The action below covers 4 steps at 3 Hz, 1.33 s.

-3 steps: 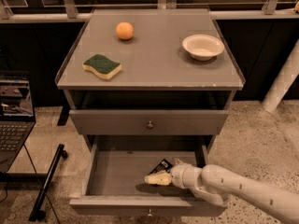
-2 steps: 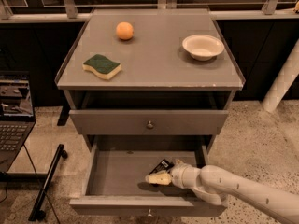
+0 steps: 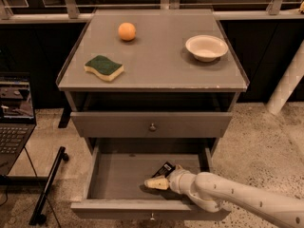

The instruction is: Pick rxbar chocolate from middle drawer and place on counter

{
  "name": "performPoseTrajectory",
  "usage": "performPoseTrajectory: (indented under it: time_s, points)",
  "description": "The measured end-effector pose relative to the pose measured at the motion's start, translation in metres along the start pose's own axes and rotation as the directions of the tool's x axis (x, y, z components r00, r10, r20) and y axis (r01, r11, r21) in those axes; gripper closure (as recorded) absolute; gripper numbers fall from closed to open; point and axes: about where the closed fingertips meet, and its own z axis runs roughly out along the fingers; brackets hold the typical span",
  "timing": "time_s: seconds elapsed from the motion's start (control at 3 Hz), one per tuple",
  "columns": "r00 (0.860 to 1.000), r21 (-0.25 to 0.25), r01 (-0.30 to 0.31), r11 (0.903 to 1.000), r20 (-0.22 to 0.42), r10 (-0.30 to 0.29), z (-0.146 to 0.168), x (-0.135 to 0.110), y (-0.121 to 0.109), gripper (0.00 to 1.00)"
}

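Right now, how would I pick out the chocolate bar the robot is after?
Find the flat grey counter; two levels below it the middle drawer stands pulled open. Inside it lies the rxbar chocolate, right beside the gripper. It is the small flat black wrapper, unlike the green-and-yellow sponge up on top.

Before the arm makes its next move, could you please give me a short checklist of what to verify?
1. Middle drawer pulled open: ok.
2. Rxbar chocolate lying inside it, right of centre: ok.
3. Gripper down in the drawer at the bar: ok.
4. Bar actually held by the gripper: cannot tell.
5. Upper drawer shut, not overhanging the way up: ok.
6. Bare spot on the counter between sponge and bowl: ok.
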Motion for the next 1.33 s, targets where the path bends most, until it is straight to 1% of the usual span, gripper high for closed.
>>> performPoseTrajectory:
  time_s: [0.33, 0.67, 1.0, 1.33]
  points:
    - [1.0, 0.049, 0.007, 0.9988, -0.009, -0.007, 0.01, 0.008, 0.005, 0.0]
    - [1.0, 0.103, 0.016, 0.9946, -0.025, -0.014, 0.016, 0.018, 0.006, 0.0]
    - [0.999, 0.155, 0.023, 0.9877, -0.046, -0.016, 0.019, 0.027, 0.004, 0.0]
    - [0.999, 0.155, 0.023, 0.9877, -0.046, -0.016, 0.019, 0.027, 0.004, 0.0]
